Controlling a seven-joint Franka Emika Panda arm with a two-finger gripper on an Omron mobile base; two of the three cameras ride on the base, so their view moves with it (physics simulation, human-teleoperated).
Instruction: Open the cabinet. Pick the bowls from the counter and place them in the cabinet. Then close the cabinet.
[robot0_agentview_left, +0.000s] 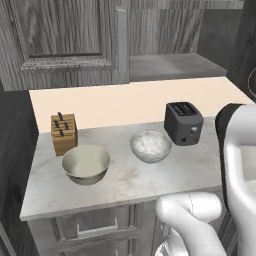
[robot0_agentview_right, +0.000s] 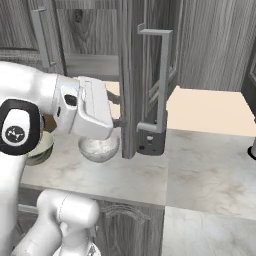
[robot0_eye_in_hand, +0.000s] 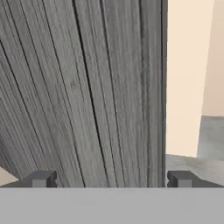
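The cabinet (robot0_agentview_left: 65, 40) has its left door shut, while the right side stands open onto a grey shelf (robot0_agentview_left: 170, 65). In the right base view the right door (robot0_agentview_right: 129, 75) is swung out edge-on, its bar handle (robot0_agentview_right: 162, 80) on the far side. My gripper (robot0_agentview_right: 117, 110) is open, fingers pointing at the door's inner face, nothing held. The hand view has wood grain close up between the fingertips (robot0_eye_in_hand: 43, 178). On the counter (robot0_agentview_left: 125, 180) sit the beige-olive bowl (robot0_agentview_left: 86, 163) and the marbled bowl (robot0_agentview_left: 150, 145), both below the gripper.
A wooden knife block (robot0_agentview_left: 63, 133) stands at the counter's back left and a dark toaster (robot0_agentview_left: 183, 123) at the back right. A cream wall (robot0_agentview_left: 125, 102) runs behind them. Drawer fronts (robot0_agentview_left: 95, 225) lie under the counter edge.
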